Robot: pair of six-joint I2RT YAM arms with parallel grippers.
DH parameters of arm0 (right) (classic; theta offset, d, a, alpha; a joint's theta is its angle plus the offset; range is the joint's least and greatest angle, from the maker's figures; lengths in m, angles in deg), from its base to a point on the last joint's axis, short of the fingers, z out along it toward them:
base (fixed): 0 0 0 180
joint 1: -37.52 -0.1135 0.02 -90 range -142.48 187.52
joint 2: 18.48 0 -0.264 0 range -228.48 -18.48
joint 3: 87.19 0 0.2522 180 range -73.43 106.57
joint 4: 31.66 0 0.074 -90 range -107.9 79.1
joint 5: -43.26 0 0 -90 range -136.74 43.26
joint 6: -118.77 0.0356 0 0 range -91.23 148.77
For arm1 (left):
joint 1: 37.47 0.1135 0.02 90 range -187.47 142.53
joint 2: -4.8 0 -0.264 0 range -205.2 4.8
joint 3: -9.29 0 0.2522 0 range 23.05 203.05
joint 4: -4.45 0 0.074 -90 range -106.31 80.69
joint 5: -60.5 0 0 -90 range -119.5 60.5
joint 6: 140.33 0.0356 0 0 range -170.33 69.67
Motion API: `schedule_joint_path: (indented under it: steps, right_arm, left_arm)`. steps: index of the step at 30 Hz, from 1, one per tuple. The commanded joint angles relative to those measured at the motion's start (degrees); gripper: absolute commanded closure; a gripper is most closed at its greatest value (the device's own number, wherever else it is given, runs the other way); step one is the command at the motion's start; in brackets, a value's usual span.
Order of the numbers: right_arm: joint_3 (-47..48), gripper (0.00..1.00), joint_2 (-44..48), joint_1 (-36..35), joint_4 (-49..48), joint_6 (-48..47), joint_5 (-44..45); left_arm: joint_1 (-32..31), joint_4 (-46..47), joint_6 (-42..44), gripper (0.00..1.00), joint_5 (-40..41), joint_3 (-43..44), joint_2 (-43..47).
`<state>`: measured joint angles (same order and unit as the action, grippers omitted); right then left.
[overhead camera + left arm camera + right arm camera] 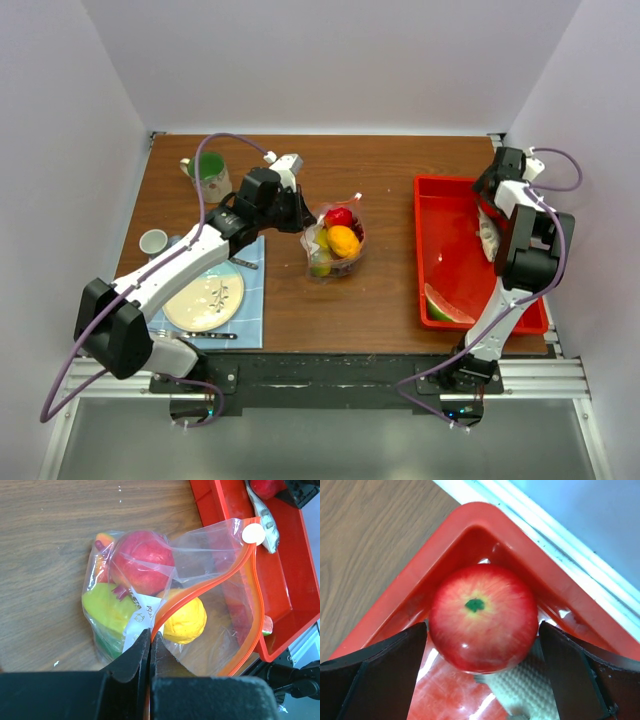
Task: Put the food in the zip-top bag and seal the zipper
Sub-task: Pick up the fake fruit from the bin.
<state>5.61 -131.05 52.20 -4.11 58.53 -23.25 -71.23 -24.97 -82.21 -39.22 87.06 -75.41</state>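
Now we hold the right gripper (482,647) open astride the red apple (481,611), and the zip-top bag (336,243), clamped by our left gripper (151,636), lies toward nine o'clock from it.

Bare table (390,290) lies open between the zip-top bag (335,243) and red tray (450,230); 2 tray walls hem in the cornered apple (482,617).

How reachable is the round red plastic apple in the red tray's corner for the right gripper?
Probably yes: the right gripper is open, a finger either side of the apple, nothing between; tray walls sit close.
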Motion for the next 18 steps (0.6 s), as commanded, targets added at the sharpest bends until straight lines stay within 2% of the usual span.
schedule_joint_path:
  steps: [1, 8, 12, 13, 17, 18]
  right_arm:
    - [0.8, 0.03, 1.0, 0.0, -3.2, -2.8, 4.1]
    - [-0.4, 0.06, 0.6, 0.0, -4.7, -3.7, 5.1]
    - [-0.6, 0.23, 1.0, 0.0, -5.1, -3.7, 4.8]
    - [-0.7, 0.32, 1.1, 0.0, -5.0, -3.7, 4.9]
    - [-0.7, 0.54, 2.6, -0.1, -2.5, -2.2, 5.3]
    - [-0.6, 0.63, 3.1, 0.0, -1.5, -1.6, 5.6]
  left_arm:
    - [0.5, 0.8, 0.9, 1.0, 0.0, 0.4, 2.2]
    - [0.5, 0.7, 0.9, 1.0, 0.1, 0.4, 2.4]
    - [0.4, 0.7, 0.9, 1.0, 0.2, 0.4, 2.5]
    - [0.4, 0.8, 0.9, 1.0, 0.4, 0.4, 2.6]
    - [0.5, 0.7, 0.9, 1.0, 0.7, 0.5, 2.6]
    - [0.6, 0.7, 0.7, 1.0, 0.8, 0.7, 2.7]
